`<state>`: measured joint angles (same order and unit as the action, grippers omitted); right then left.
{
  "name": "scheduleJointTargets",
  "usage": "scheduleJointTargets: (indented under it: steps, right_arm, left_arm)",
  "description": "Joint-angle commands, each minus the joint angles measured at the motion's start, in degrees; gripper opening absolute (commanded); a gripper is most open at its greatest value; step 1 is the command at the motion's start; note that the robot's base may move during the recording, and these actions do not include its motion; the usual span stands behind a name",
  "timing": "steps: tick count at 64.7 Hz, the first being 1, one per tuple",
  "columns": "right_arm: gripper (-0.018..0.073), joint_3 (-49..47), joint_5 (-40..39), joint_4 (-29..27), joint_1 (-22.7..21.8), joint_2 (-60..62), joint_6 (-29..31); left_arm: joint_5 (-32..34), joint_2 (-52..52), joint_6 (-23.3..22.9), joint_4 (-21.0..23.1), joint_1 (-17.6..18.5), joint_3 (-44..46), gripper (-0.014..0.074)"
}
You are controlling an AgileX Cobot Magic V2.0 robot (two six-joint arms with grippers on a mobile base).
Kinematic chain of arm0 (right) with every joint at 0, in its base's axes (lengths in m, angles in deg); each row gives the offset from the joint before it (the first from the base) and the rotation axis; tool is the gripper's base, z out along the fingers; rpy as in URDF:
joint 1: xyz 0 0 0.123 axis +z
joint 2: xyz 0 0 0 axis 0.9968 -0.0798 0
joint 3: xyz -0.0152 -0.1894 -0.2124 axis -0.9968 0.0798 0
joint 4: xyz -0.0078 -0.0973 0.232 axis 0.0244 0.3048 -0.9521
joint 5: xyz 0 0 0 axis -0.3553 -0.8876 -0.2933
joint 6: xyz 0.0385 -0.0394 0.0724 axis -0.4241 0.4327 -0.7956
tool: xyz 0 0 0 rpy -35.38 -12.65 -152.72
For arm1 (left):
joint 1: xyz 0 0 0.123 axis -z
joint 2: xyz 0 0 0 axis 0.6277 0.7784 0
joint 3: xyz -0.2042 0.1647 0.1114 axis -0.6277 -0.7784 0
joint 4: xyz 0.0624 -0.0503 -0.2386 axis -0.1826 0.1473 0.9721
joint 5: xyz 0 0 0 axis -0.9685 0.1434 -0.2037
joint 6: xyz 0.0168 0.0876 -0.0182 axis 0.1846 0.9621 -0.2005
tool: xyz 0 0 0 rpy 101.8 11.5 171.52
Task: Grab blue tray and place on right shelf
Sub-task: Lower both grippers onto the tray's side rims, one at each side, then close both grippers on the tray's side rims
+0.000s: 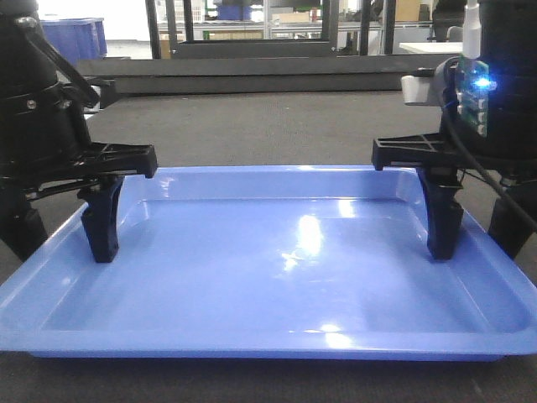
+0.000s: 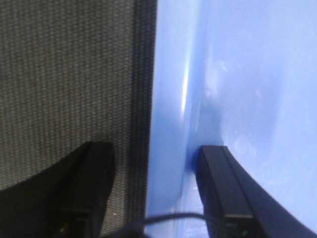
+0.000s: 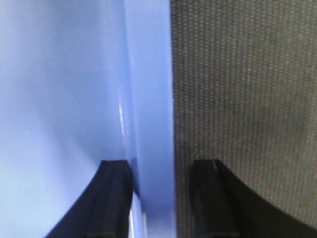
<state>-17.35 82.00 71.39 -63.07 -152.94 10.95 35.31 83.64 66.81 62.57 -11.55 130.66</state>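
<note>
- Nearest to us, the blue tray [image 1: 285, 252] lies flat on a dark grey woven mat [image 1: 252, 126]. Its near rim runs across the bottom of the front view, and its glossy floor throws back ceiling glare.
- The mat stretches away behind the tray to a long low dark ledge [image 1: 252, 80] that crosses the room.
- Beyond the ledge stand dark shelving uprights [image 1: 164, 25], deep blue storage bins [image 1: 75, 38] at far left and a white tabletop [image 1: 428, 48] at far right. We cannot make out more at that distance.
- The left gripper [image 2: 156, 151] straddles the tray's left rim. Its inner finger [image 2: 223, 188] stands inside the tray against the foot of the side wall.
- Its outer finger [image 2: 91, 183] hangs over the mat, clearly apart from the rim edge. The jaws are moderately wide and pinch nothing.
- The right gripper [image 3: 161, 166] straddles the right rim in the same way. Its inside finger [image 3: 114, 198] is close against the tray wall.
- Its outside finger [image 3: 208, 198] is over the mat, with a thin strip of mat showing between it and the rim edge. This gap is narrower than on the left, and the jaws have not closed on the rim.
- In the front view both inner fingers point down into the tray at its two short ends. We cannot tell whether their tips touch the floor.
- A small blue light [image 1: 482, 82] glows on the right arm above its gripper.
</note>
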Motion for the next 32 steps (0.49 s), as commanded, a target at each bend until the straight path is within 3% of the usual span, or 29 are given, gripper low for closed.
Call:
scheduleJointTargets:
  steps: [1, 32]
  right_arm:
    - [0.0388, -1.1, -1.0, -0.3, 0.6, 2.2, 0.5]
    - [0.0388, -1.2, -1.4, -0.4, 0.6, 0.7, 0.5]
  left_arm:
    - [0.7, -2.1, -0.8, 0.7, -0.2, 1.4, 0.0286]
    - [0.3, -2.1, -0.8, 0.7, -0.2, 1.4, 0.0286]
